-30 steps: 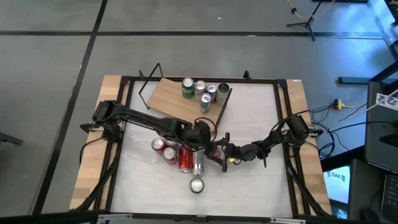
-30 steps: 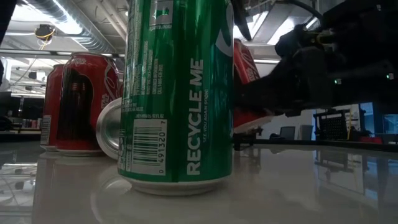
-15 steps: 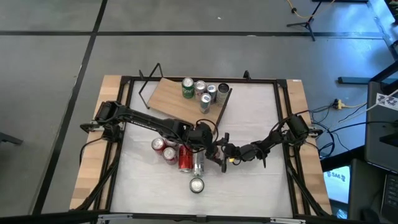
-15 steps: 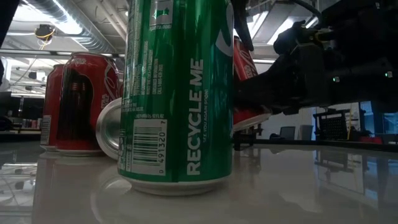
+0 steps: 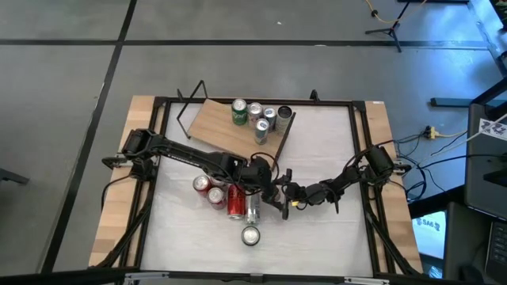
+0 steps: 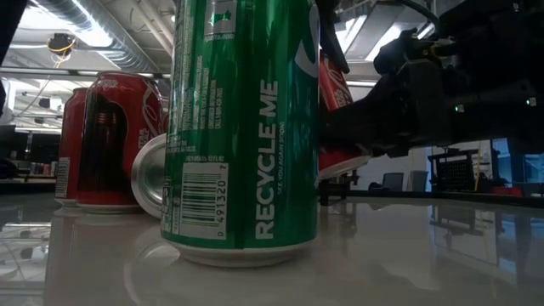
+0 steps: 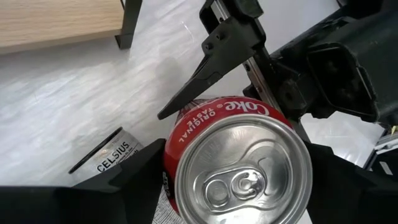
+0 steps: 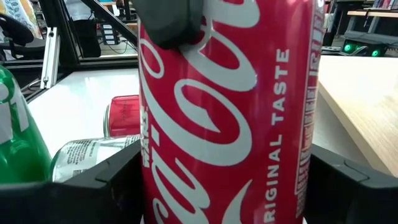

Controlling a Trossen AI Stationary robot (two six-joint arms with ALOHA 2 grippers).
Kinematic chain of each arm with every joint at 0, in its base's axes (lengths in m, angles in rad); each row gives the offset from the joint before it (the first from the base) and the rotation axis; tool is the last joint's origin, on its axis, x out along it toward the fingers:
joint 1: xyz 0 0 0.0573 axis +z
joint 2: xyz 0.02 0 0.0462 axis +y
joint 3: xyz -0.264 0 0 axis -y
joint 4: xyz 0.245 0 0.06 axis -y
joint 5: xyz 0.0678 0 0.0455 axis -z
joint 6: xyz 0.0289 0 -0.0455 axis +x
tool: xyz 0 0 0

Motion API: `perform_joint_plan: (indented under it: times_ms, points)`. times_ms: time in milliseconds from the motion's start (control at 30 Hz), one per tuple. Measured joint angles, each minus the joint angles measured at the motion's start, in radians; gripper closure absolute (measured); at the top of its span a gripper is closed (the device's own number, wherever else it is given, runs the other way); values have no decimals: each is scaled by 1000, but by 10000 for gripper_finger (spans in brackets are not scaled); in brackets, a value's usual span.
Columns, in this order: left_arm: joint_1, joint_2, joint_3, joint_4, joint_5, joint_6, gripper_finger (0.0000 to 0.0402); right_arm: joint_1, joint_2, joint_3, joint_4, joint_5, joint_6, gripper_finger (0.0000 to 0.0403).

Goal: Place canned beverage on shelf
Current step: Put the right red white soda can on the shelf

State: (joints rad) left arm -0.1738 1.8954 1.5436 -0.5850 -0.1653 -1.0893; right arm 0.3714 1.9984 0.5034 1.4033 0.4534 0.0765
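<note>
A red Coke can [image 8: 224, 106] stands upright in the air between my two grippers near the table's middle. My left gripper [image 7: 236, 180] comes down on its top end and my right gripper [image 8: 224, 186] is on its lower half. In the high view both grippers, left [image 5: 265, 184] and right [image 5: 282, 195], meet there and hide the can. The shelf [image 5: 230, 131], a light wooden board on black wire supports, stands at the far side. Several cans stand on its right end. My left gripper pinches the Coke can's side wall just under the top rim [image 7: 170, 152] between its two fingers, slanting down from above and from the table's left. One fingertip [image 8: 168, 25] lies on the can's upper wall. My right gripper pinches the can's lower wall [image 8: 155, 180] between its two fingers, coming level from the table's right. The can is upright; in the low view its base [image 6: 340, 161] sits above the tabletop.
Just left of the grippers lie a red can [image 5: 236, 202] and a silver Celsius can [image 7: 115, 155] on their sides. Three red cans [image 5: 207, 190] stand farther left. A green can [image 6: 242, 127] stands upright nearer the near edge. The table's right half is bare white surface.
In the low view my left gripper's dark finger has drawn in against the Coke can's upper part. The can and my right gripper have stayed where they were.
</note>
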Motion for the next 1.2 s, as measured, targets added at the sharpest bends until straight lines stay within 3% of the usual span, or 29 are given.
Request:
perform_joint_plan:
  times_ms: [1200]
  points:
    - [1,0,-2,0,-17,30,115,-1,-2,2,-39,-15,-11,85]
